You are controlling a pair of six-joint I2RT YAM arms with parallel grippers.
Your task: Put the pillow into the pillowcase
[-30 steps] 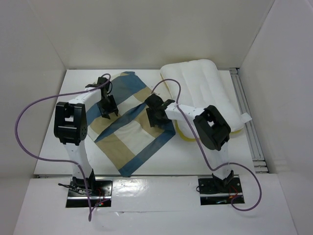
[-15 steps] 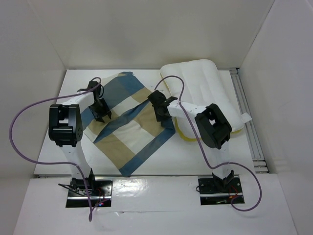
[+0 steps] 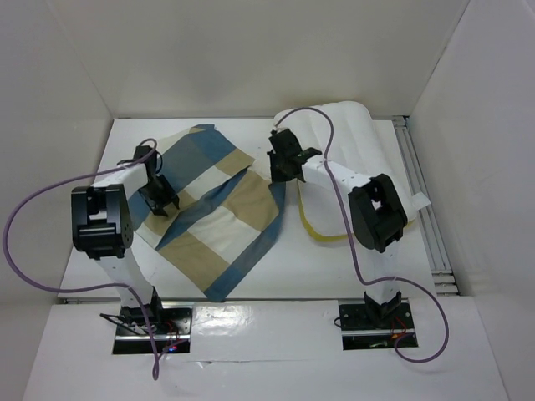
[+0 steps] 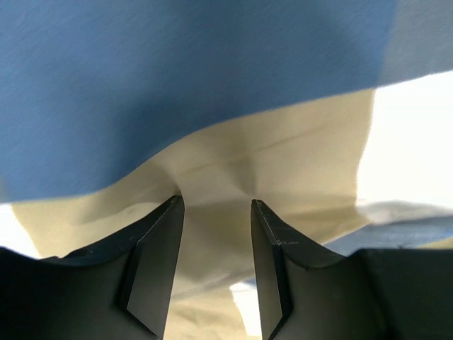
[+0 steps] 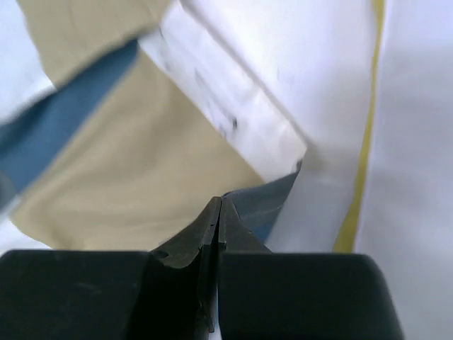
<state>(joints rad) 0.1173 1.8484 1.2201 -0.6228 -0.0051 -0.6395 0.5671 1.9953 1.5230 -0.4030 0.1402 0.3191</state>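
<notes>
The pillowcase [image 3: 217, 219], in blue, tan and cream blocks, lies spread across the middle of the table. My left gripper [image 3: 158, 199] is at its left edge. In the left wrist view it [image 4: 216, 202] stands open, fingertips pressing into puckered tan cloth [image 4: 233, 152]. My right gripper [image 3: 282, 172] holds the pillowcase's right edge, lifted beside the pillow [image 3: 351, 142]. In the right wrist view it [image 5: 221, 202] is shut on a blue corner of the cloth [image 5: 265, 202]. The white pillow [image 5: 318, 85] with its yellow band [image 5: 364, 142] lies just to the right.
White walls close in the table on three sides. A metal rail [image 3: 418, 180] runs along the right edge, and a white tag [image 3: 420, 200] sticks out from the pillow. Purple cables [image 3: 33, 209] loop off both arms.
The right gripper has shut on the pillowcase's right edge and carried it up and back toward the pillow. The left gripper slid left, and the cloth's left side went with it.
</notes>
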